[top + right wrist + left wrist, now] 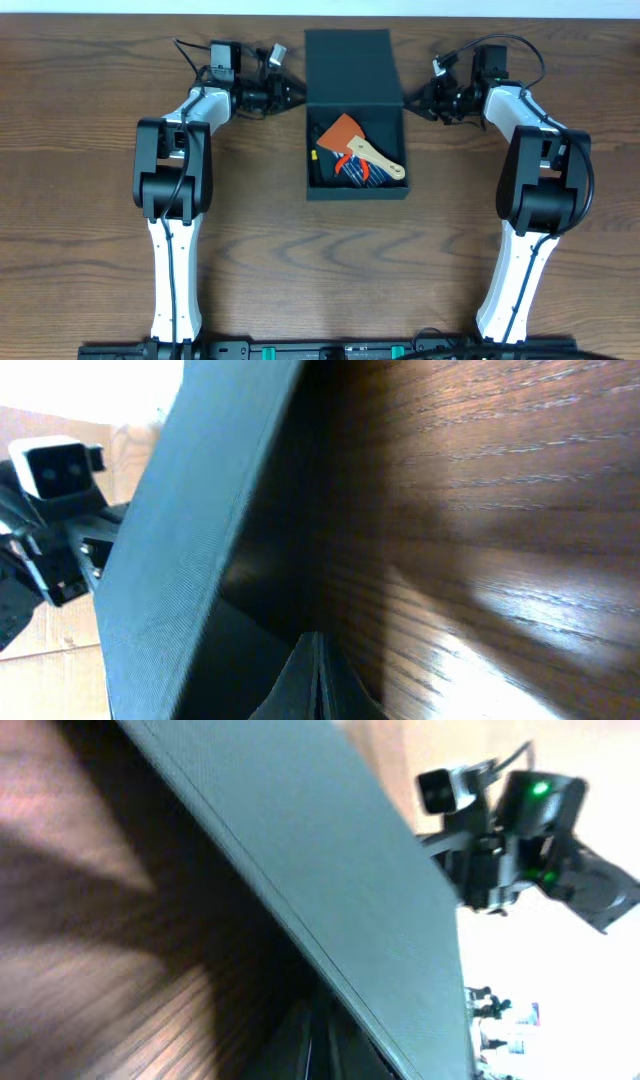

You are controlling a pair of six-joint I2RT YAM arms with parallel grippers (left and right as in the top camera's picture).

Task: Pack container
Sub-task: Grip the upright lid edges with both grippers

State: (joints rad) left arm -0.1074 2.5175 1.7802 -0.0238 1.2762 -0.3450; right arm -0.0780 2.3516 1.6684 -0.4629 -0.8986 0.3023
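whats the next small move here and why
Probably tip the lid forward over the box: the tools already lie inside, the lid is open at the back, and the left gripper and right gripper flank its side edges.

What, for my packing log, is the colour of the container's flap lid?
The flap lid is dark teal-grey, plain; overhead view shows it best.

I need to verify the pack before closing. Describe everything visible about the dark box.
The container is a dark teal-grey, matte square box, apparently cardboard, sitting flat on the table, far centre. Its hinged lid is open, tilted back toward the far edge. Inside lie an orange blade, a wooden handle and darker tools. The left gripper and right gripper flank the lid's hinge; contact is unclear.
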